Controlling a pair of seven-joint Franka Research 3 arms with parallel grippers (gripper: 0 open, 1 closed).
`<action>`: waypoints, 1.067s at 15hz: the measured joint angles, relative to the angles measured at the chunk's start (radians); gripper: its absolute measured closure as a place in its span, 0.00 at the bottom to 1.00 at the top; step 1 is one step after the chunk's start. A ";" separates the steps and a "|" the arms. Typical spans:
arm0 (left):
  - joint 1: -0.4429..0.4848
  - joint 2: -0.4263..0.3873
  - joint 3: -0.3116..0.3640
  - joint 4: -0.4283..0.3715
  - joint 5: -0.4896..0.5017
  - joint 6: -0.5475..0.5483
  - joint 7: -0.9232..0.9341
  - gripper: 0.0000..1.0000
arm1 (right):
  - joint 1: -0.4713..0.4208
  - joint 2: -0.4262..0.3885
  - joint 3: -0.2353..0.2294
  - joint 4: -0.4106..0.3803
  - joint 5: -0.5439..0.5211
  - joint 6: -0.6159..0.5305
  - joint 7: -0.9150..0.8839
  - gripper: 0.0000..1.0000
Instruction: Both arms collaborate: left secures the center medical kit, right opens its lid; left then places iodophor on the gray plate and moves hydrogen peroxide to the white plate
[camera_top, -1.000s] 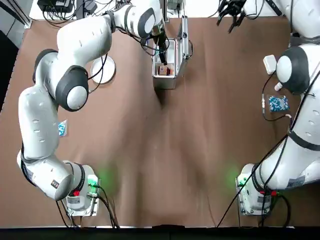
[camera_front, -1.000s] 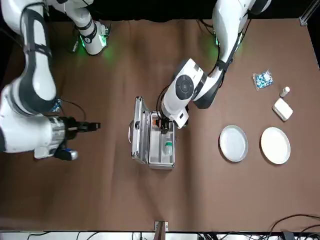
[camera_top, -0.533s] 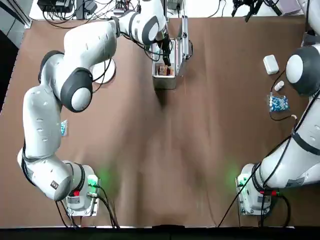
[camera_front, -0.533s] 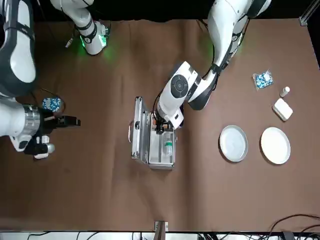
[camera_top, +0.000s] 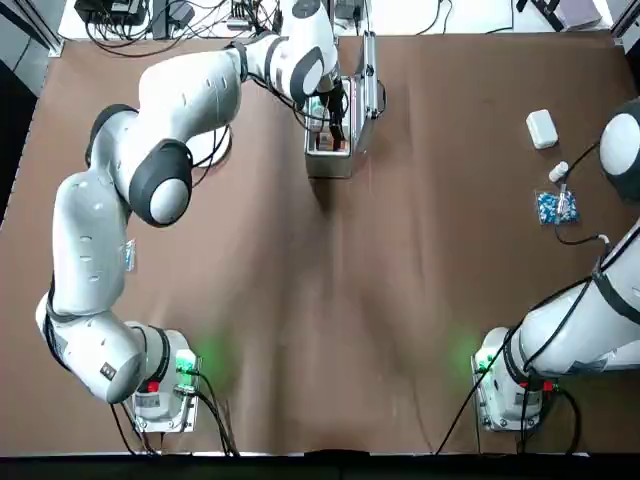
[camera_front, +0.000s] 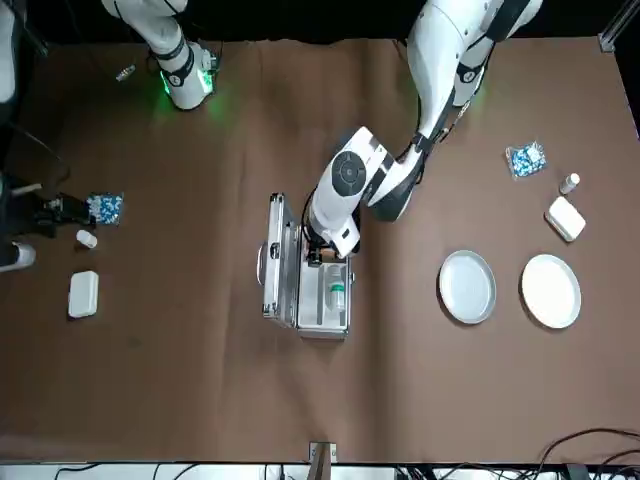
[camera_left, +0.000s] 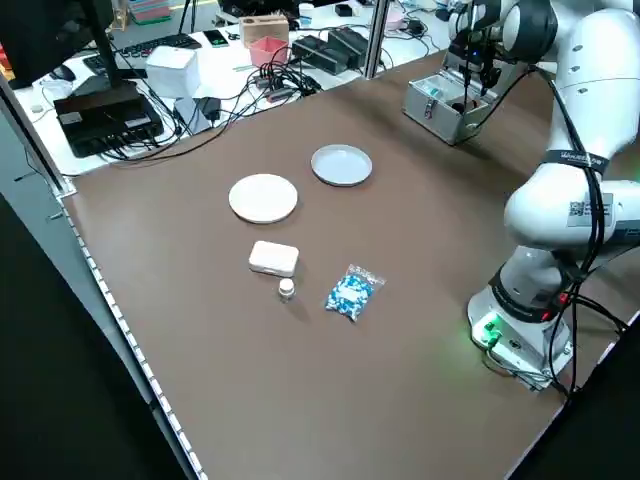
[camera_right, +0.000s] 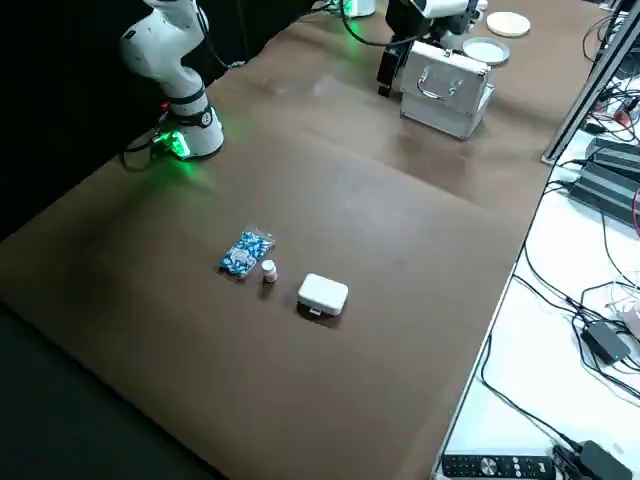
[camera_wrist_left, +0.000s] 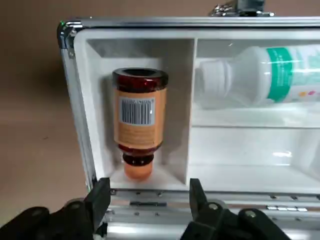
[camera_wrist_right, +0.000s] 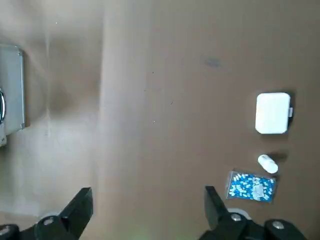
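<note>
The medical kit (camera_front: 322, 312) stands at the table's middle with its lid (camera_front: 277, 270) swung upright and its grey handle facing outward. Inside, the brown iodophor (camera_wrist_left: 139, 117) lies in one compartment and the white, teal-marked hydrogen peroxide (camera_wrist_left: 260, 75) in the neighbouring one. My left gripper (camera_wrist_left: 147, 192) hovers open just over the iodophor's capped end, its fingers apart on either side and touching nothing. The gray plate (camera_front: 467, 287) and the white plate (camera_front: 550, 291) sit side by side on the robot's left. High over the robot's right side, my right gripper (camera_wrist_right: 147, 202) hangs open and holds nothing.
A white case (camera_wrist_right: 273, 113), a small vial (camera_wrist_right: 267, 163) and a blue pill packet (camera_wrist_right: 251, 186) lie below the right gripper. A second case (camera_front: 565, 218), vial (camera_front: 569, 183) and packet (camera_front: 525, 158) lie beyond the plates. Cables and equipment crowd the far edge.
The right arm has pulled away from the kit, out toward the robot's right side. The left gripper has shifted slightly over the open kit toward the iodophor.
</note>
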 joint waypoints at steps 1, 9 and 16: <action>-0.004 0.005 0.000 0.000 0.002 0.000 0.000 0.29 | 0.000 -0.007 0.001 0.000 -0.007 0.001 0.000 0.02; -0.022 0.020 0.001 0.000 0.004 0.001 -0.002 0.33 | -0.006 -0.061 -0.002 -0.006 -0.046 0.007 -0.002 0.02; -0.025 0.033 0.001 0.000 0.009 0.001 -0.009 0.33 | -0.051 -0.149 -0.004 -0.136 -0.057 0.089 -0.004 0.02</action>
